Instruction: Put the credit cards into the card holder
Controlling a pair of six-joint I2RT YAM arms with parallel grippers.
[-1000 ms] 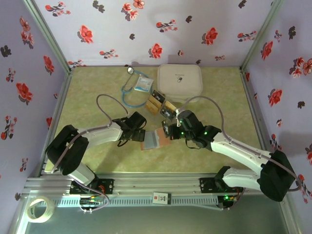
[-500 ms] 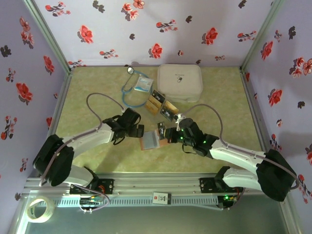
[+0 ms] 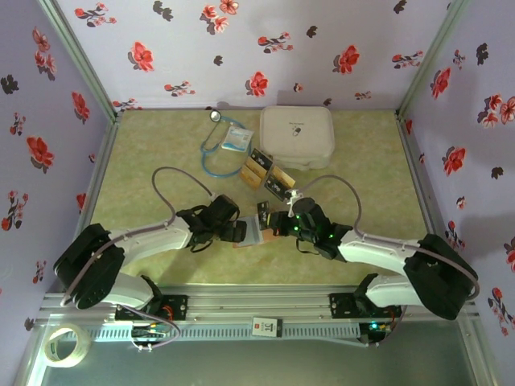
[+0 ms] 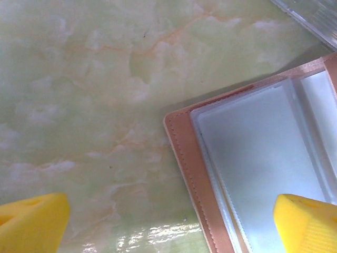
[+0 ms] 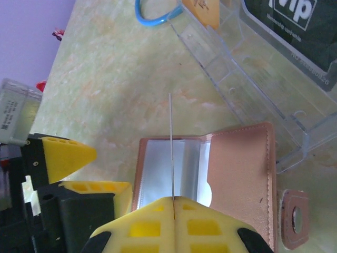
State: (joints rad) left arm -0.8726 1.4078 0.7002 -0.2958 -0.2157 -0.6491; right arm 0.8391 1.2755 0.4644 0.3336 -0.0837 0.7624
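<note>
While edge-on, card (image 5: 171, 142) above card holder (image 5: 239, 168).

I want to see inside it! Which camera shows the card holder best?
The right wrist camera: the card holder lies open, pockets and pink flap both showing. The left wrist camera catches one corner; the top camera shows it small, partly hidden.

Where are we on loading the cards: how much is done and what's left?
Done: card holder lies open; its clear pockets look empty. In hand: right gripper is shut on one card, edge-on above the pockets; left gripper open astride the holder's edge. Left: insert it, then the remaining cards in the clear rack.
</note>
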